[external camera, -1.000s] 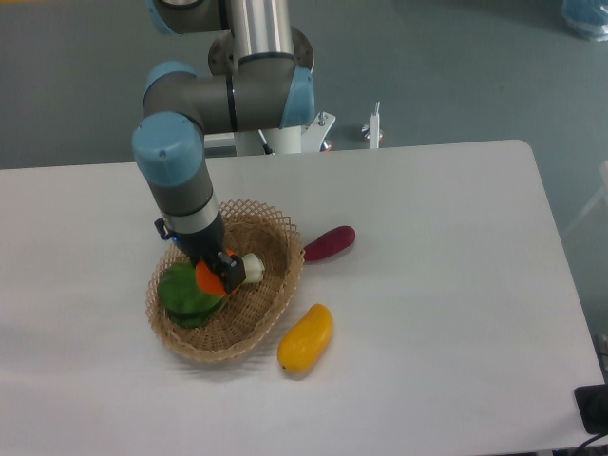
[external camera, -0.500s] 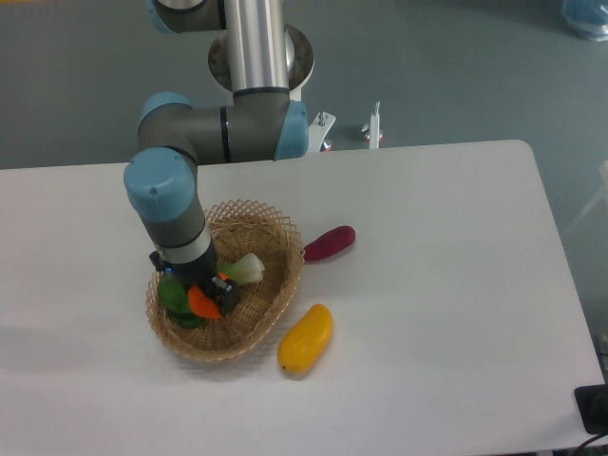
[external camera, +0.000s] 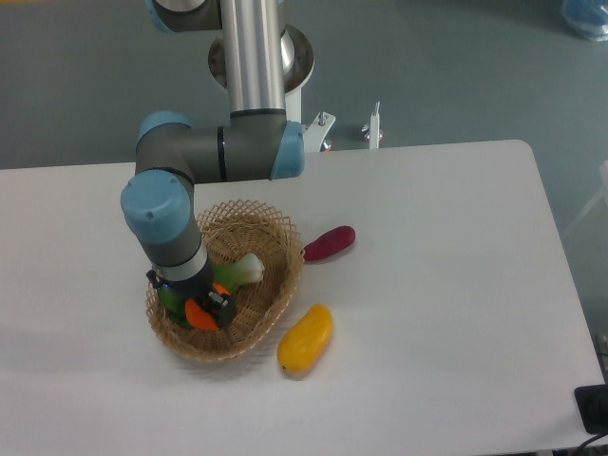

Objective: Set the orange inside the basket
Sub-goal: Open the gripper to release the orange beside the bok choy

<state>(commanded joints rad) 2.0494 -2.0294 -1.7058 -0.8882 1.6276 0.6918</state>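
Orange sits low inside the basket, clamped in my claw beside a green vegetable, so I judge only release and retreat remain.

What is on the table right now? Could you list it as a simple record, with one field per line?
arm: reaches down into the basket
gripper: low inside the basket, around the orange; whether it grips cannot be told
orange: inside the basket, mostly hidden by the gripper
other basket contents: a green leafy vegetable with a pale stalk
yellow fruit: on the table, just outside the basket's near right rim
dark red vegetable: on the table, right of the basket
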